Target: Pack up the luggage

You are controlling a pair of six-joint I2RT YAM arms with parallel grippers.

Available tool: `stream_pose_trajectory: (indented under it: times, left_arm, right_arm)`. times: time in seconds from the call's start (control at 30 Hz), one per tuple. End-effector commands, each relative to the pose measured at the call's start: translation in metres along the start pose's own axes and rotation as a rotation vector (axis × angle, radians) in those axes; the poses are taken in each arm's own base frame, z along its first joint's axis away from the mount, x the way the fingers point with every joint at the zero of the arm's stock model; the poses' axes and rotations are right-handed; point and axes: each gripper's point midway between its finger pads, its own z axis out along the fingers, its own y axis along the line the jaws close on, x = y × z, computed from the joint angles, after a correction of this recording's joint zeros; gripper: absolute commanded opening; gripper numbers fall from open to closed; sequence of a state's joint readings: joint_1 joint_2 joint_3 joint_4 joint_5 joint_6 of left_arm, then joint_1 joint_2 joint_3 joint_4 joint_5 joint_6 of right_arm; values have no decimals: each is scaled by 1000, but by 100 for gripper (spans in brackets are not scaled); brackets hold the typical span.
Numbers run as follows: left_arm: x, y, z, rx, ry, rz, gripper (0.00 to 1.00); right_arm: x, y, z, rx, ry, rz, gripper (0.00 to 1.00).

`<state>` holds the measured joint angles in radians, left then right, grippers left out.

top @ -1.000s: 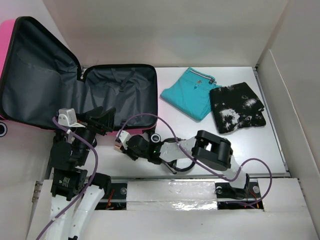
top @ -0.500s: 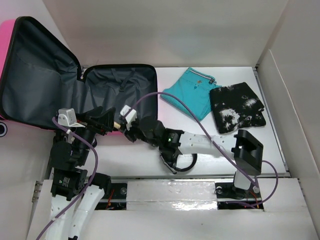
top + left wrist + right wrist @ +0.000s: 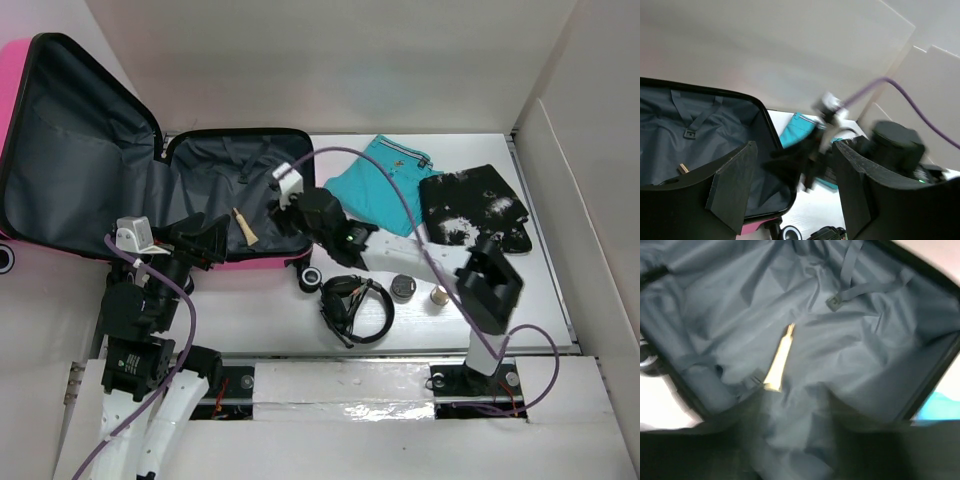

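Overhead, one luggage [image 3: 200, 178] lies opened flat at the left of the table [image 3: 525, 300]; its base half sits on the tabletop with the grey lining up, and its lid [image 3: 70, 150] leans back against the left wall, hot-pink shell showing along the edges; two black wheels can be counted, one [image 3: 310, 278] at the near right corner and one at the lid's near end. One small cream tube [image 3: 245, 226] lies loose on the lining of the base half, touching neither arm; the right wrist view shows it [image 3: 779, 362] lying slantwise beside a strap buckle.

Two folded garments lie right of the case, the nearer one close beside it: one teal [image 3: 388, 188] and one black with white blotches [image 3: 470, 215], their edges touching; the teal one has a striped band, too small to read. One pair of black headphones [image 3: 357, 305] rests near the front edge; just beside it sit two small round things, one dark [image 3: 402, 288] and one tan [image 3: 438, 296]; no lettering is legible on either.

Of the two grippers, the right gripper [image 3: 292, 215] hangs over the base half's right side; its fingers are blurred at the bottom of its own view, parted with bare lining between them, grasping nothing. The left gripper [image 3: 208, 240] hovers at the case's near edge; its two fingers [image 3: 735, 185] stand wide apart and released.
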<state>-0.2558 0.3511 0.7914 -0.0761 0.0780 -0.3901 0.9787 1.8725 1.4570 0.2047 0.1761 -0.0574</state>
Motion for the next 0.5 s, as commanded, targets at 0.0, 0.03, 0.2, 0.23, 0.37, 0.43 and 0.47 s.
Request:
stream_pose_trajectory:
  times: [0.0,0.03,0.2,0.23,0.37,0.43,0.47]
  left_arm:
    - [-1,-3,3,23,-15,16,58]
    - [-2,-4,2,27,-17,16,58]
    - [3,-6,4,48,3,22,21]
    - [3,-7,5,51,5,21,16]
    - [6,-7,8,54,20,12,11]
    - [5,-10,7,66,17,10,20]
    - [5,-10,7,64,14,8,26]
  right_arm:
    - [-46,-29,-64,121,-156,79,25]
    - [-36,-49,-78,207,-147,126,9]
    - [64,-122,-174,541,27,272,0]
    - [92,-134,-213,644,85,320,10]
    - [139,-151,-297,800,121,493,69]
    - [156,-148,-316,794,129,571,85]
    - [163,-147,-328,794,98,628,88]
